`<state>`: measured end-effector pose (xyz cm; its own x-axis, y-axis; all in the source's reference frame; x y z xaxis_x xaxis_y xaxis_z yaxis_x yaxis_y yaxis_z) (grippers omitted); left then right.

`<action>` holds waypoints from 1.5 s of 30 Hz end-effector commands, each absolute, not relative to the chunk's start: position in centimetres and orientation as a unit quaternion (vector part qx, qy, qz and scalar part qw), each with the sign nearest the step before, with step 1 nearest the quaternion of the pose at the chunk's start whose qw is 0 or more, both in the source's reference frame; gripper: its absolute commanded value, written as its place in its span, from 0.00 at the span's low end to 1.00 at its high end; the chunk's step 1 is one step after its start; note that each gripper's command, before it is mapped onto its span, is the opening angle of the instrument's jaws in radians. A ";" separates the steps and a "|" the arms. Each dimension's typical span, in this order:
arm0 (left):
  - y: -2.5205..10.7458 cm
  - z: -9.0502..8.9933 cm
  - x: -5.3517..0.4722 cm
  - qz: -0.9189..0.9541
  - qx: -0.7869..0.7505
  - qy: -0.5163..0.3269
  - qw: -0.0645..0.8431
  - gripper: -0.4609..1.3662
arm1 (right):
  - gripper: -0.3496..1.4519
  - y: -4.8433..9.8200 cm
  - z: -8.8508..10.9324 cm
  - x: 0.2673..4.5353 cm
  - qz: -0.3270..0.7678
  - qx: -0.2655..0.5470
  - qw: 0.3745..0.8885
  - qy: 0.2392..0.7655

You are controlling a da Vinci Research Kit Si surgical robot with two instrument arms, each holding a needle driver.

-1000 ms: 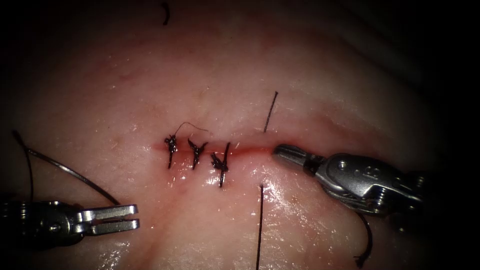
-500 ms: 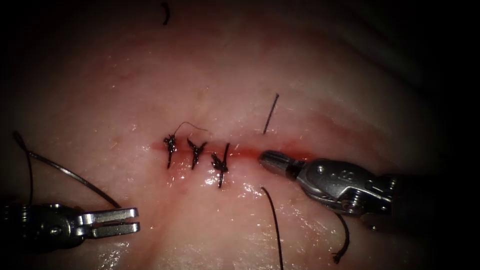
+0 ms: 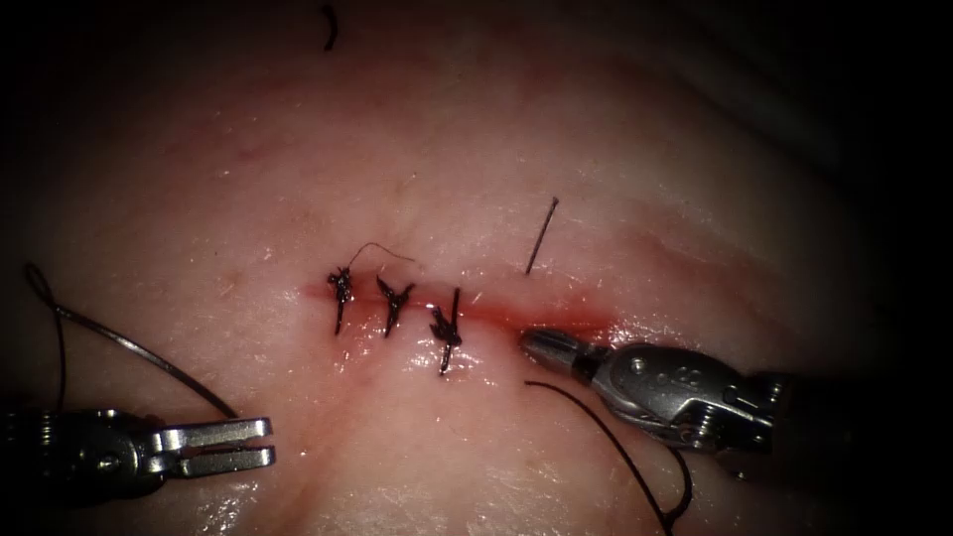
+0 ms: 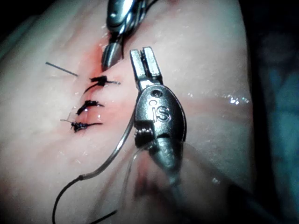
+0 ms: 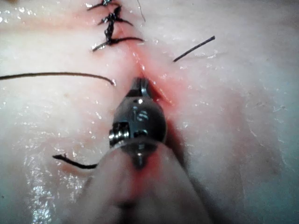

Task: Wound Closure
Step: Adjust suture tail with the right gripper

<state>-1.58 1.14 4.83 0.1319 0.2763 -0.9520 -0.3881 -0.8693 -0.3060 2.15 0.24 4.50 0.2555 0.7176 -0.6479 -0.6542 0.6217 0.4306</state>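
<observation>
Moved: right tool [image 3: 531,342] has slid left and nearer along the cut [image 3: 516,316]; the near thread [image 3: 606,437] now bows.
Right tool: jaws closed, holding nothing visible, tip resting at the unstitched right part of the cut.
Left tool [image 3: 260,444]: jaws nearly shut, holding the needle, near left on the tissue [image 3: 447,149].
Needle [image 3: 149,349]: held in the left tool's jaws, left of the cut.
Stitches [image 3: 395,303]: three, left of the right tool.

A short loose piece of dark thread [image 3: 328,27] lies far above the cut.
</observation>
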 end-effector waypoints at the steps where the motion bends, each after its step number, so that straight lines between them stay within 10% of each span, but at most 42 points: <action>1: 1.1 4.8 -1.58 0.658 -0.709 0.039 0.252 0.06 | 0.00 0.3 4.5 2.15 0.437 0.034 0.789 0.431; 12: 1.1 4.8 -1.59 0.657 -0.709 0.037 0.253 0.06 | 0.01 0.6 4.1 2.08 0.493 0.047 0.741 0.453; 30: 1.1 4.8 -1.64 0.657 -0.709 0.038 0.254 0.06 | 0.85 1.1 4.4 2.09 0.610 0.099 0.649 0.442; 45: 1.2 4.9 -1.66 0.657 -0.709 0.038 0.254 0.06 | 0.83 1.2 4.5 2.18 0.644 0.100 0.631 0.421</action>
<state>-1.66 1.15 4.87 0.1345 0.2799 -0.9506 -0.3905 -0.8667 -0.3105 2.17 1.20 4.54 -0.1852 0.8963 -0.4029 -0.7332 0.1470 0.6640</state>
